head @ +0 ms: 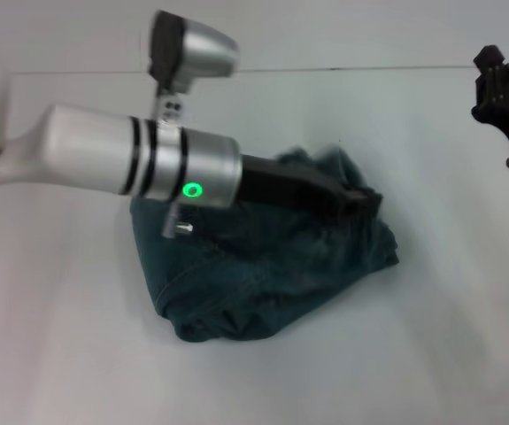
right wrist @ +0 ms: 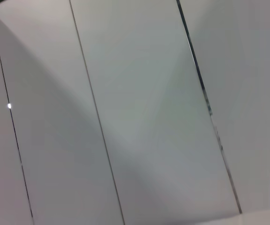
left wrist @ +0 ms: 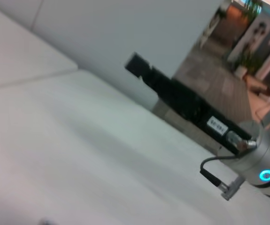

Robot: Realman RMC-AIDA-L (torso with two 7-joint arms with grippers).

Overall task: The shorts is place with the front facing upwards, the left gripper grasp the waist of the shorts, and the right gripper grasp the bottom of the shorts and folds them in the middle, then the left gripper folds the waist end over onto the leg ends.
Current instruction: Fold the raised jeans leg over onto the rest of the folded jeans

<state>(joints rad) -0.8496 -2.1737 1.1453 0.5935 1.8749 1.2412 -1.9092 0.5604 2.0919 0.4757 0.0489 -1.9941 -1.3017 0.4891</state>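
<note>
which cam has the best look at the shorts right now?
Head view. The shorts lie bunched on the white table, with the left gripper in the air above them. Neither wrist view shows the shorts at all: the left wrist sees only the table and the right gripper, the right wrist plain panels.

Silver-white arm (head: 104, 159), black bands, green light (head: 191, 189), black tool (head: 347, 197).

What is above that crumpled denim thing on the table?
A robot arm stretches over the shorts, its black left gripper held above the bunched cloth. The fingers are clear of the folds, and the fabric beneath the arm is hidden.
</note>
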